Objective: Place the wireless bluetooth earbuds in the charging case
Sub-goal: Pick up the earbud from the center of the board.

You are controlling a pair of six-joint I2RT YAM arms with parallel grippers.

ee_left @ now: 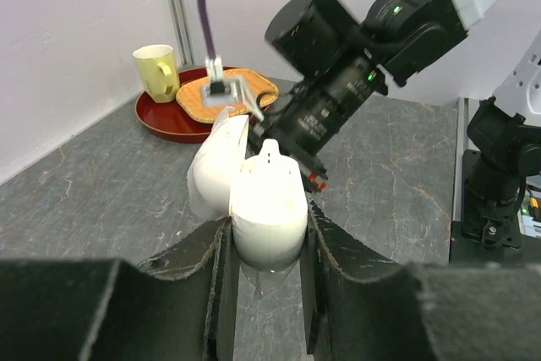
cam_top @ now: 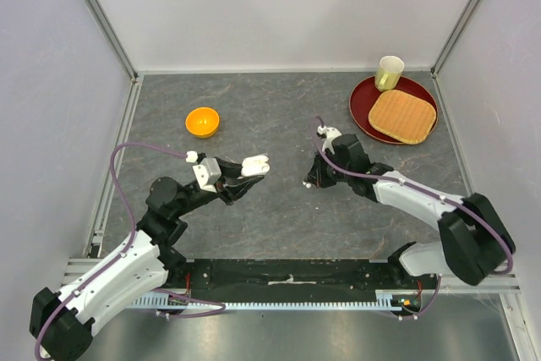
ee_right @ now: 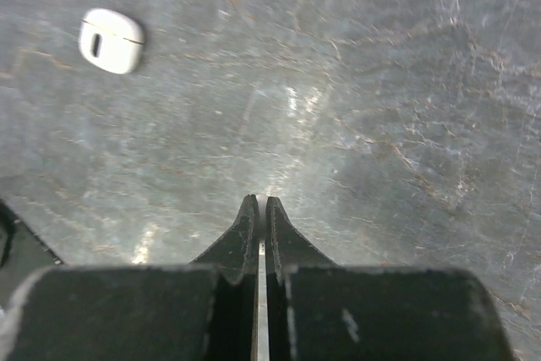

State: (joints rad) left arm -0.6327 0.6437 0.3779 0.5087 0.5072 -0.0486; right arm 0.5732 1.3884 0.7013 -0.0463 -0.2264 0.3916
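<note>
My left gripper [cam_top: 245, 177] is shut on an open white charging case [cam_top: 255, 163] and holds it above the table. In the left wrist view the case [ee_left: 269, 200] sits between my fingers with its lid [ee_left: 215, 166] swung open to the left. A small white earbud tip [ee_left: 269, 151] sticks up from it. My right gripper [cam_top: 309, 182] is low over the table, right of the case and apart from it. In the right wrist view it [ee_right: 260, 200] is shut with nothing to be seen between the tips. A second small white case [ee_right: 111, 41], closed, lies on the table.
An orange bowl [cam_top: 203, 121] stands at the back left. A red plate [cam_top: 365, 101] at the back right bears a woven mat [cam_top: 402, 114] and a yellow mug [cam_top: 389, 73]. The right arm [ee_left: 338, 73] fills the space just beyond the held case.
</note>
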